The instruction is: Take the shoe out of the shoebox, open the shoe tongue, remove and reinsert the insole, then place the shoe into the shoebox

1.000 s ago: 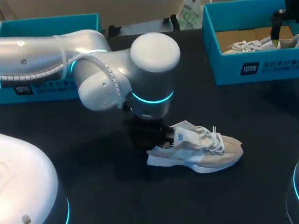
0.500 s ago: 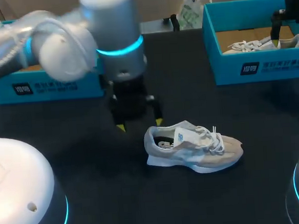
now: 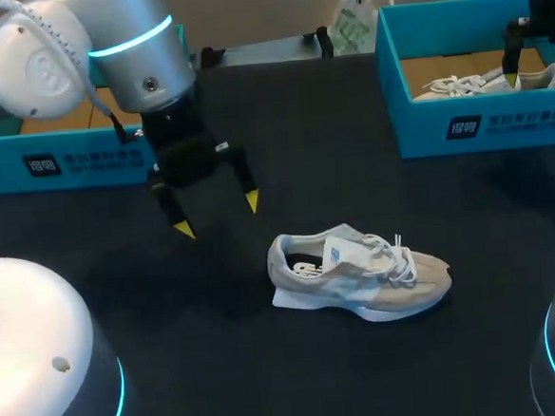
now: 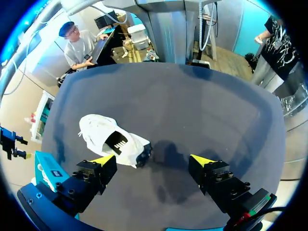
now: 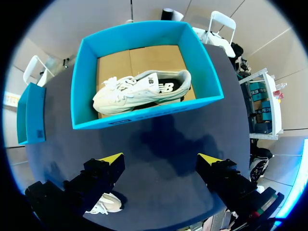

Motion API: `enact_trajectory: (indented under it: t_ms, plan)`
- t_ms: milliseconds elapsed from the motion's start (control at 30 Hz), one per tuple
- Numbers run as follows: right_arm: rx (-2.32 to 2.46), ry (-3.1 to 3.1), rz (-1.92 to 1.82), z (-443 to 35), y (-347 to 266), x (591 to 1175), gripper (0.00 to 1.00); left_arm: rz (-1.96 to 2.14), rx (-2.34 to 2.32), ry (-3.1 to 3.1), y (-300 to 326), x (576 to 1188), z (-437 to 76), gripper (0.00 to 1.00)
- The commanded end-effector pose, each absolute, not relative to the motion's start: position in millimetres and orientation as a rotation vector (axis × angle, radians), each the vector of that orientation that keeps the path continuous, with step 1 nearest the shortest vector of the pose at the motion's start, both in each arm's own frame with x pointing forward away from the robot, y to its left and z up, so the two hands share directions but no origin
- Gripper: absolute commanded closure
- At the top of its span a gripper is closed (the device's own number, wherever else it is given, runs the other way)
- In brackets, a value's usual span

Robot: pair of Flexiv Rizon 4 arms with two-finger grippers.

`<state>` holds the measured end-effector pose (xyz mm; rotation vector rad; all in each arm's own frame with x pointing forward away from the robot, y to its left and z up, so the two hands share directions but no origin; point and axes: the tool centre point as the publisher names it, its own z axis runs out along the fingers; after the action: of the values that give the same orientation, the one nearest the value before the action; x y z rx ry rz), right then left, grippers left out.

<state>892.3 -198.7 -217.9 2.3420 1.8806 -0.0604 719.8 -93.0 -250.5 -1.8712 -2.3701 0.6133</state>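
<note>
- Your left gripper (image 3: 217,217) hangs above the table (image 3: 283,150), fingers spread wide and holding nothing.
- You find the shoe (image 3: 359,278) upright on its sole on the table, outside both boxes. It is apart from the left gripper, heel end nearer it.
- Your right gripper (image 5: 161,159) is spread and empty, with the right shoebox (image 5: 144,113) ahead of it.
- A second shoe (image 5: 139,91) lies inside that shoebox.

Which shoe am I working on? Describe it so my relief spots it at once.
On the black table, look at the open middle, beside the open left gripper. The beige shoe stands on its sole on bare tabletop; the other shoe sits inside the right teal shoebox.
</note>
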Motion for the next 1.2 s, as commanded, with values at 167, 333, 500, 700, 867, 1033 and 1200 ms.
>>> enact_trajectory:
  t_ms: [167, 333, 500, 700, 867, 1033, 1200]
  plan:
    - [2.342, 1.879, -0.057, -218.0, -198.8, 891.2, 0.0, 0.661, -1.771, -2.451, -83.5, 720.5, -249.7, 0.0]
    - [2.342, 1.879, -0.057, -218.0, -198.8, 891.2, 0.0, 0.791, -1.468, -2.571, -67.5, 733.5, -248.5, 0.0]
    - [2.342, 1.879, -0.057, -218.0, -198.8, 891.2, 0.0, 1.16, -1.178, -2.452, -48.1, 743.1, -250.1, 0.0]
    - [2.342, 1.879, -0.057, -218.0, -198.8, 891.2, 0.0, 1.237, -1.008, -2.48, -43.2, 737.6, -251.9, 0.0]
    - [2.342, 1.879, -0.057, -218.0, -198.8, 891.2, 0.0, 1.237, -1.008, -2.48, -43.2, 737.6, -251.9, 0.0]
    - [2.342, 1.879, -0.057, -218.0, -198.8, 891.2, 0.0, 1.286, -0.919, -2.529, -48.6, 726.3, -265.6, 0.0]
    - [2.342, 1.879, -0.057, -218.0, -198.8, 891.2, 0.0, 1.465, -0.704, -2.535, -48.9, 712.4, -289.2, 0.0]
